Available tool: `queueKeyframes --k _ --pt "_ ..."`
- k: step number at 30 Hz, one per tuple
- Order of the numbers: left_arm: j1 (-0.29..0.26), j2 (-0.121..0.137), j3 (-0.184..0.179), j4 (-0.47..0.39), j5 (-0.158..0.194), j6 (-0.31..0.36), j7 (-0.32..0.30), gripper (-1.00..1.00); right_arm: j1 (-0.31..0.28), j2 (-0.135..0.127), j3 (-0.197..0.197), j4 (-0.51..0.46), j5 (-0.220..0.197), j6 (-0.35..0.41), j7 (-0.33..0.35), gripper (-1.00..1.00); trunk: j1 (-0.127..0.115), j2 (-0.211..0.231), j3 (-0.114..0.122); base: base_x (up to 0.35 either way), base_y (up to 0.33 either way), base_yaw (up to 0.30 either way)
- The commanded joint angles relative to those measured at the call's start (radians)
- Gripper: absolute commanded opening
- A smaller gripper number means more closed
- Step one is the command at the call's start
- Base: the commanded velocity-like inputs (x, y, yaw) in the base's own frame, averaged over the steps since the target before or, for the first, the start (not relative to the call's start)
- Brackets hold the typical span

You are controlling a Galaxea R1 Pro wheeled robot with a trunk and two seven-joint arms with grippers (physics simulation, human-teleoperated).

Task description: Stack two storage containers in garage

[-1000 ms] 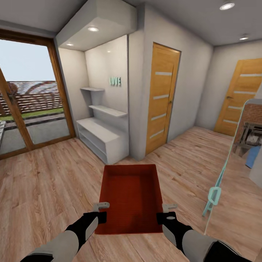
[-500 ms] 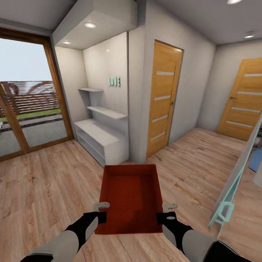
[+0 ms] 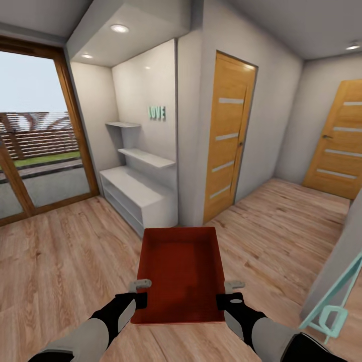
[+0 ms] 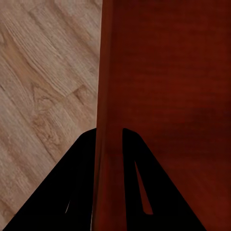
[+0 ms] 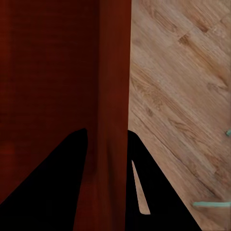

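Now | left pincer (image 4: 109,144), right pincer (image 5: 107,144) | clamped on container (image 3: 182,271) walls

I have one storage container (image 3: 182,271) straight ahead of me, held up over the plank floor (image 3: 65,251) between my two grippers — the left gripper (image 3: 140,292) on its left wall, the right gripper (image 3: 229,293) on its right wall. Beyond the container stands a shelf unit (image 3: 136,193) in an alcove, with glass doors (image 3: 35,146) to its left. A door (image 3: 229,136) lies right of the alcove — a second door (image 3: 339,141) sits further right.
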Motion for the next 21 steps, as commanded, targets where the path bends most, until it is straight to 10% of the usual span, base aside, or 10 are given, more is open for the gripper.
queueKeyframes --k 1,21 --pt "-0.001 0.002 0.001 -0.005 -0.001 0.006 0.011 -1.00 -0.001 -0.008 -0.001 0.001 -0.016 0.001 -0.007 -1.00 0.001 -0.002 -0.002 0.322 0.000 0.000" --pt "-0.001 0.002 0.001 -0.005 -0.001 0.007 0.011 -1.00 -0.001 -0.004 -0.001 0.001 -0.016 0.001 -0.007 -1.00 0.001 -0.002 -0.002 0.322 0.000 -0.183"
